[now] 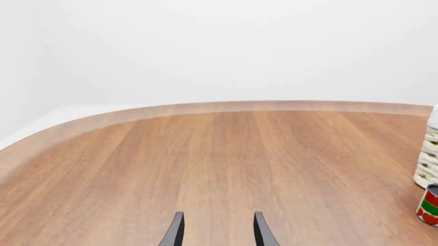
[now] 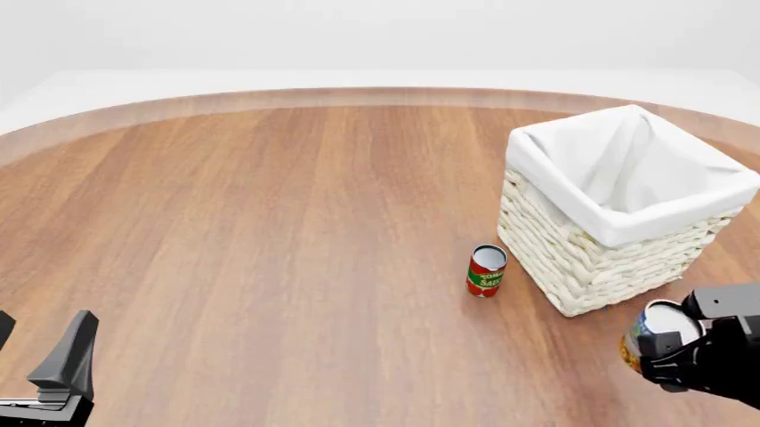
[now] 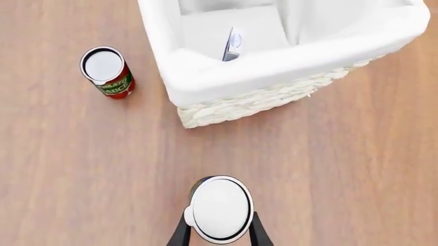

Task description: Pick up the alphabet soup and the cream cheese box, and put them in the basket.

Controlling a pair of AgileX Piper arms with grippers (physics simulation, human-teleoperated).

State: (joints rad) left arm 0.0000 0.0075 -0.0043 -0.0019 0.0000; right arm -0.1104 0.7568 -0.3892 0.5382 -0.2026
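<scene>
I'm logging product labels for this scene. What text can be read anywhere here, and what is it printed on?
"TOMATO SAUCE": on the red-and-green can standing beside the basket, small and only partly legible.
Cream cheese box inside the basket: seen edge-on, lettering too small to read.
Alphabet soup between the right gripper's fingers: only its blank white top shows; the front view is too blurred to read.

From the front view we look forward and down across the table (image 2: pixel 238 222), high enough to take in the basket (image 2: pixel 594 258) and the red-and-green can (image 2: pixel 486 270). Our left wrist view sits low, facing level over the wood toward the far edge. Our right wrist view faces almost straight down, close above. All three views share the basket and the red-and-green can.
</scene>
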